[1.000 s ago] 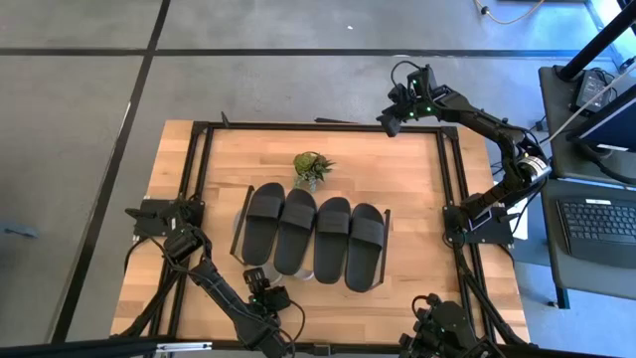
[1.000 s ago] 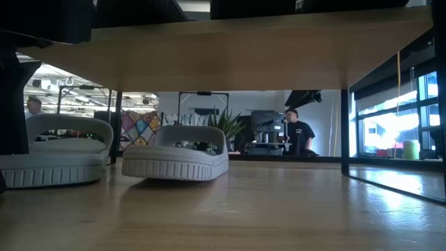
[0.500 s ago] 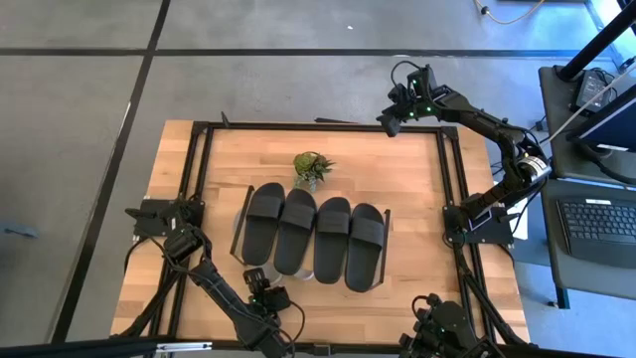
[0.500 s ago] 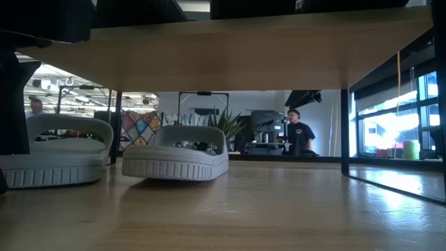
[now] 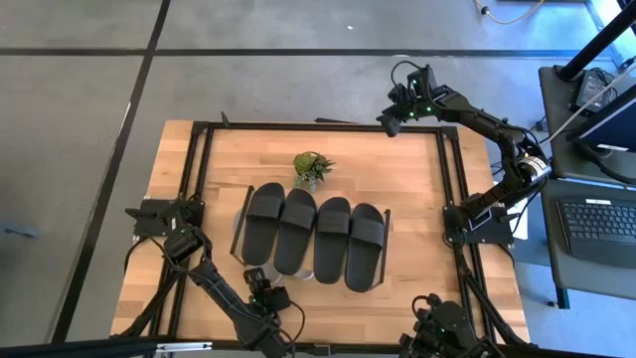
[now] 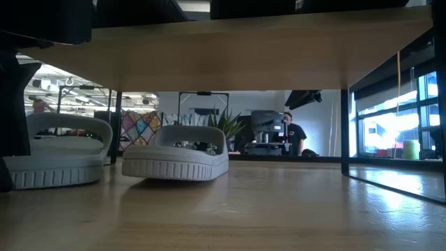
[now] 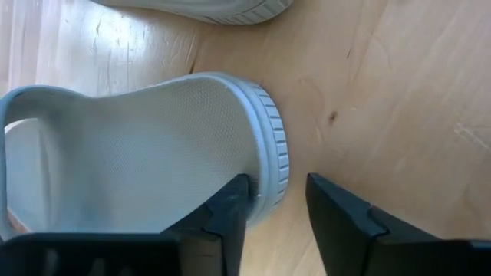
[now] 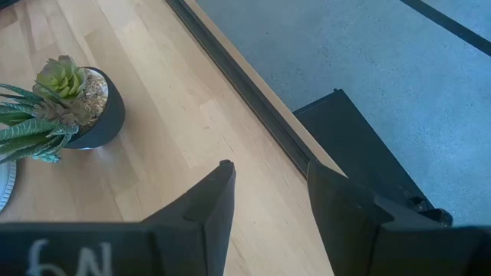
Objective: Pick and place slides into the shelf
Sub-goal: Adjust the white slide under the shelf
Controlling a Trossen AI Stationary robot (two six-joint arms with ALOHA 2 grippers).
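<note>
Four black slides lie side by side on top of the shelf; its board shows from below in the low view. Two light grey slides rest sole-down on the tabletop under it. My left gripper is open at the table's near edge. It stands astride the heel end of one grey slide, with the other grey slide just beyond. My right gripper is open and empty above the table's far right corner. My left gripper has one finger over the footbed of the grey slide and the other finger outside the heel rim. The fingers come from above, slanting down. Bare wood shows between the rim and the outer finger. I cannot tell whether the inner finger touches.
A small potted plant stands on the tabletop behind the shelf; it also shows in the right wrist view. Black rails frame the table. There is free wood to the right of the shelf. A person stands far off in the room.
In the low view the dark shape of my left gripper has shifted a little. The grey slide beside it has moved slightly on the tabletop.
</note>
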